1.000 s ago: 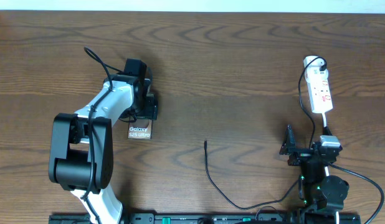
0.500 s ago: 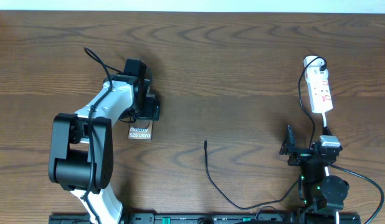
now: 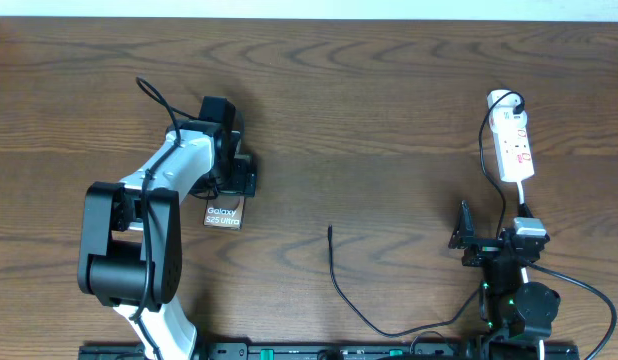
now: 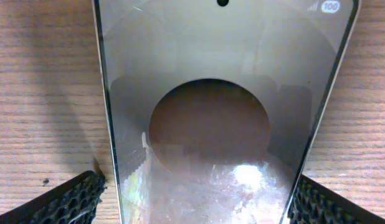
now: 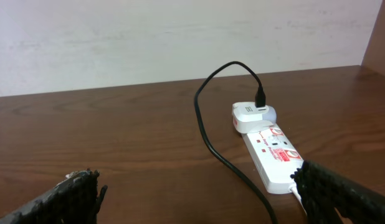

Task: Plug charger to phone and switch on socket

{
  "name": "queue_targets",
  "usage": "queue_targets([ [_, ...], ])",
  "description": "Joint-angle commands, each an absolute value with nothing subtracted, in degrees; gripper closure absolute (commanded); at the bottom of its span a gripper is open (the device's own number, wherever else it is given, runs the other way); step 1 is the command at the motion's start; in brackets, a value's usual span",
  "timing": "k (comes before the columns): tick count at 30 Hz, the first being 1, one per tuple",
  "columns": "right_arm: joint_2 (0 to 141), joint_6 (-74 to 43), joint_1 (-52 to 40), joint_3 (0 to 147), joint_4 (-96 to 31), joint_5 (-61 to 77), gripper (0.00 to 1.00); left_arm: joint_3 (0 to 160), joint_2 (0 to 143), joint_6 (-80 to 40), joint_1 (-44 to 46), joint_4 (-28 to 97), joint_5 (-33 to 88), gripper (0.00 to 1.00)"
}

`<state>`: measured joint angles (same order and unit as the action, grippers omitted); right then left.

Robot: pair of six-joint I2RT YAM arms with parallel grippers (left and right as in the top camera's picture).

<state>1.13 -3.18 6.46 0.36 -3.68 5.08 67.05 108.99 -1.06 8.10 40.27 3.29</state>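
The phone (image 3: 224, 215) lies flat on the table, brown with white lettering, slightly tilted. Its far end is under my left gripper (image 3: 232, 188). In the left wrist view the phone (image 4: 211, 93) fills the space between the jaws of the left gripper (image 4: 199, 200), which is open, with a small gap at the left pad (image 4: 77, 198). The charger's black cable tip (image 3: 330, 231) lies loose mid-table. Its white adapter (image 3: 503, 100) sits in the socket (image 3: 515, 147) at the far right. My right gripper (image 3: 486, 244) is open and empty, just short of the socket (image 5: 273, 152).
The charger cable (image 3: 341, 290) loops along the front edge toward the right arm's base, then runs up to the adapter (image 5: 250, 116). The socket's white lead (image 3: 525, 195) passes beside the right gripper (image 5: 199, 186). A pale wall stands behind the table's far edge.
The left gripper's jaws have widened and let go of the phone. The phone's near end has slid slightly toward the front and tilted. The right arm has not moved.
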Motion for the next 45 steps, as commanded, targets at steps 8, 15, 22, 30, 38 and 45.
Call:
queue_targets([
  [8,1.13,-2.5,5.93,0.32,-3.99,4.84,0.01,67.18,109.3,-0.34,8.19,41.52,6.9,0.06],
  [15,1.13,-2.5,5.93,0.32,-3.99,4.84,0.01,67.18,109.32,0.45,8.19,41.71,6.94,0.06],
  [22,1.13,-2.5,5.93,0.32,-3.99,4.84,0.01,67.18,109.32,0.47,8.19,41.69,6.9,0.05],
  [30,1.13,-2.5,5.93,0.32,-3.99,4.84,0.01,67.18,109.3,0.64,8.19,43.05,6.92,0.06],
  [38,1.13,-2.5,5.93,0.32,-3.99,4.84,0.01,67.18,109.3,0.64,8.19,44.18,6.9,0.06],
  [45,1.13,-2.5,5.93,0.32,-3.99,4.84,0.01,67.18,109.3,0.64,8.19,44.53,6.87,0.06],
])
